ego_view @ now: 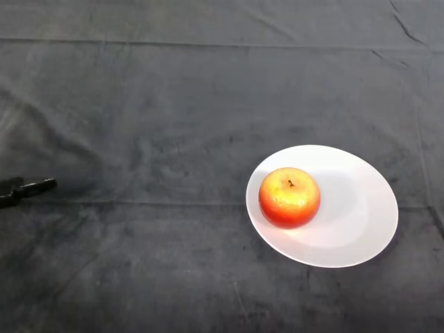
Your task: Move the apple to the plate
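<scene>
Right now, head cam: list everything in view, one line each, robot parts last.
apple: one, red and yellow, stem up, on the left part of the plate
plate: one, white, right of centre on the cloth
cloth: one, dark, wrinkled, covers the whole table
hand: left, black, only the fingertips show at the left edge, well apart from the plate, holding nothing
</scene>
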`<state>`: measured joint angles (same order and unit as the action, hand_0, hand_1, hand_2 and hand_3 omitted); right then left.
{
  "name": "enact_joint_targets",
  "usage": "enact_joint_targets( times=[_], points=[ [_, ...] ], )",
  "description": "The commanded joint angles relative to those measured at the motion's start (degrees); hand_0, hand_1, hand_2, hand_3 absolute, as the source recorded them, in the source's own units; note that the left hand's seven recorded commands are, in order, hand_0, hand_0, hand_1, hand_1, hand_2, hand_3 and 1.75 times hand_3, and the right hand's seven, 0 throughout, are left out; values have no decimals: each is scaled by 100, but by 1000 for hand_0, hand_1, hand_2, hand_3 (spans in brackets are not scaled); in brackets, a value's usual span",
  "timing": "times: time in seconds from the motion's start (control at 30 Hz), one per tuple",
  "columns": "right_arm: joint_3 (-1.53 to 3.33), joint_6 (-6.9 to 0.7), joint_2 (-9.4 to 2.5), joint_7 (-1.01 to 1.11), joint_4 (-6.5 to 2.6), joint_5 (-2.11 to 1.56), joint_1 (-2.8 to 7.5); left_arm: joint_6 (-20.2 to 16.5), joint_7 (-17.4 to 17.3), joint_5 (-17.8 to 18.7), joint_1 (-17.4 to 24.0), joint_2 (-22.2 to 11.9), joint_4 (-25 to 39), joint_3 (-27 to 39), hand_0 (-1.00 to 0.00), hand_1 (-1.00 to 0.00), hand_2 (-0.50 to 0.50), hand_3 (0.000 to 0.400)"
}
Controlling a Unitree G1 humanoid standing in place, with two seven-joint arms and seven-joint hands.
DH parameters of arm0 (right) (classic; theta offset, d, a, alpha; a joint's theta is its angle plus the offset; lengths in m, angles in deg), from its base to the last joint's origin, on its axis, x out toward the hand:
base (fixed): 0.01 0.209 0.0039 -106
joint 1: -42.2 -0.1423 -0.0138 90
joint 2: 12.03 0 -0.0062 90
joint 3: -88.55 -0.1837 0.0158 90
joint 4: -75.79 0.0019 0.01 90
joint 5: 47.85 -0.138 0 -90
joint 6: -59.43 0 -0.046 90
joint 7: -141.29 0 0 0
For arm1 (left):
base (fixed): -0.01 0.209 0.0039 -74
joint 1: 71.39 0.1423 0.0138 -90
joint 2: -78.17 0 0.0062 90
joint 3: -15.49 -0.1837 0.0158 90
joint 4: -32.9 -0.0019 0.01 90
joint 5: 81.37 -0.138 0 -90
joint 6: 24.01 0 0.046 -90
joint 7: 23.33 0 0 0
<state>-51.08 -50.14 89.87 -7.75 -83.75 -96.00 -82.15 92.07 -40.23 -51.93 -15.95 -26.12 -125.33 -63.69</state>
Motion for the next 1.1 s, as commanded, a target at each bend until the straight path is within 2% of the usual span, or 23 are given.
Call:
enact_joint_targets(
  times=[0.03,0.7,1.1],
  points=[
    [-74,19,69,-19,12,4,-2,-114,23,127,210,-345,-221,184,0,0,0,0],
    [-75,18,72,-17,7,4,-3,-499,279,605,416,-706,-224,1226,0,0,0,0],
    [-76,18,74,-14,0,4,-6,-677,529,937,444,-740,-236,1838,0,0,0,0]
  ],
)
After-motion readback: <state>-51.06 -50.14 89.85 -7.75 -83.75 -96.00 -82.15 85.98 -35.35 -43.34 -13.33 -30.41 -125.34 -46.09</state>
